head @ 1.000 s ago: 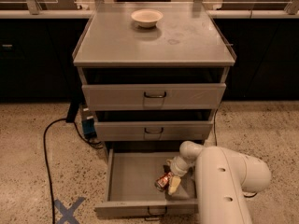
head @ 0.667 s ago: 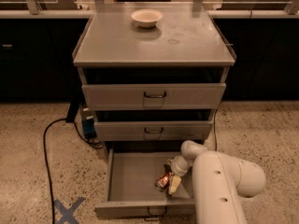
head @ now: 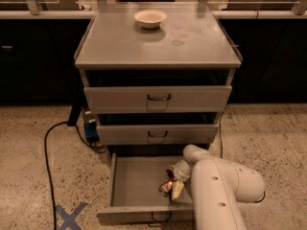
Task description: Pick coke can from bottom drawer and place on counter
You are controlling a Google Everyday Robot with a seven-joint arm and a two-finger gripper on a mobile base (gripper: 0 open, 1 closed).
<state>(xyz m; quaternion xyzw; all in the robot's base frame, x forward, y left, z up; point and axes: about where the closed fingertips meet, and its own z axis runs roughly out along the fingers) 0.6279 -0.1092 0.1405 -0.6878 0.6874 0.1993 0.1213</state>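
Arm: your white, rounded robot arm (head: 218,195) reaches in from the lower right.
Hand: your hand (head: 174,185) is down inside the pulled-out drawer, right against the can. You cannot tell whether it has a grip.
Can: the small red coke can (head: 166,186) lies in the right half of the deep grey metal bottom drawer (head: 134,181).
Surface: the flat grey surface (head: 144,47) on top of the cabinet carries a white round bowl (head: 150,18) near its far edge.

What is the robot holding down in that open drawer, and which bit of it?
It cannot be told: the gripper is down in the open grey bottom drawer, right beside the small red coke can, but no hold shows.
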